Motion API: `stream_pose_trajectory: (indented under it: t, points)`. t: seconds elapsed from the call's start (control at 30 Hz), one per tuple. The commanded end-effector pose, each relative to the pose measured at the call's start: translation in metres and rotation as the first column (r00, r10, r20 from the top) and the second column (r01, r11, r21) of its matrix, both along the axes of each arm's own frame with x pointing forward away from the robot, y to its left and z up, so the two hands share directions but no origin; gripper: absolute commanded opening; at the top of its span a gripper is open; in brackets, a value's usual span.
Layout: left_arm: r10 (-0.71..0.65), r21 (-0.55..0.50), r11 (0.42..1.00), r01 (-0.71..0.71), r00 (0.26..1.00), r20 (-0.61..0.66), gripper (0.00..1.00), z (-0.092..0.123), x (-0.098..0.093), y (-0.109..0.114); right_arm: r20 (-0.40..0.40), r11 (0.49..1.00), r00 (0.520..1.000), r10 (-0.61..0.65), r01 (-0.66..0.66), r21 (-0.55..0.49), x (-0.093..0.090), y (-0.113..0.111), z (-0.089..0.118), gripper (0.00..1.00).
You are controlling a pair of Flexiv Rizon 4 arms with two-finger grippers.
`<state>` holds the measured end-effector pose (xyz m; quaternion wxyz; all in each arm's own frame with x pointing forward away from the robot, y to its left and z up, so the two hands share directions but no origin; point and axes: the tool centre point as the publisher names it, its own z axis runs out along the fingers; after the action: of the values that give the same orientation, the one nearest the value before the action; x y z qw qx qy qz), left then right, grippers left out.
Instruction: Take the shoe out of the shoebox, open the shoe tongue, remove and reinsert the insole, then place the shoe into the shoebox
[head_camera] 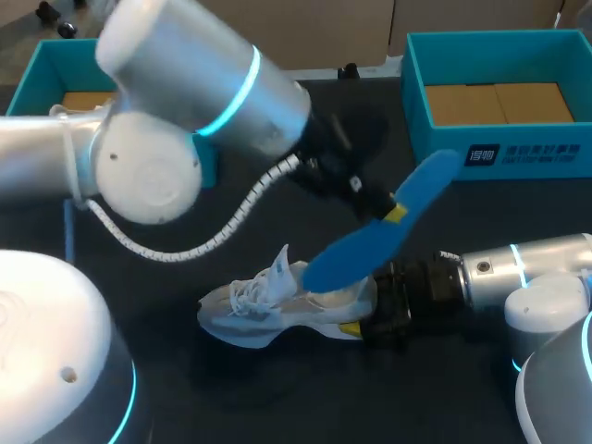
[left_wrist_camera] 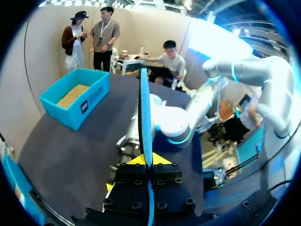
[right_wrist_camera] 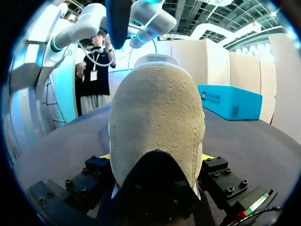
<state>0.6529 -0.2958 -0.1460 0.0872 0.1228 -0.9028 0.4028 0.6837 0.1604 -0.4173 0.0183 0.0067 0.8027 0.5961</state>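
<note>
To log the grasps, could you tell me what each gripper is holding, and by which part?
The left gripper holds the insole near its middle, pinched across its thickness. The right gripper holds the shoe by its heel.

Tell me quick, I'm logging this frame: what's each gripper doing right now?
Left gripper: closed on the blue insole.
Right gripper: closed on the shoe, at its heel.
</note>
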Motion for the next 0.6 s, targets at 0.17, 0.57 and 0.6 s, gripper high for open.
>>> stream_pose_trajectory:
  t: [0.17, 0.57, 0.6]
  points:
    - [-0.155, -0.167, 0.976, 0.143, 0.986, -0.066, 0.00, 0.092, -0.017, 0.040, 0.001, 1.000, 1.000, -0.002, 0.002, -0.003, -0.001, 0.000, 0.001, 0.00]
    - [-0.159, -0.179, 0.973, 0.145, 0.985, -0.066, 0.00, 0.101, -0.016, 0.041, 0.001, 1.000, 1.000, -0.002, 0.002, -0.003, -0.001, 0.000, 0.001, 0.00]
    - [-0.159, -0.179, 0.973, 0.145, 0.985, -0.066, 0.00, 0.101, -0.016, 0.041, 0.001, 1.000, 1.000, -0.002, 0.002, -0.003, -0.001, 0.000, 0.001, 0.00]
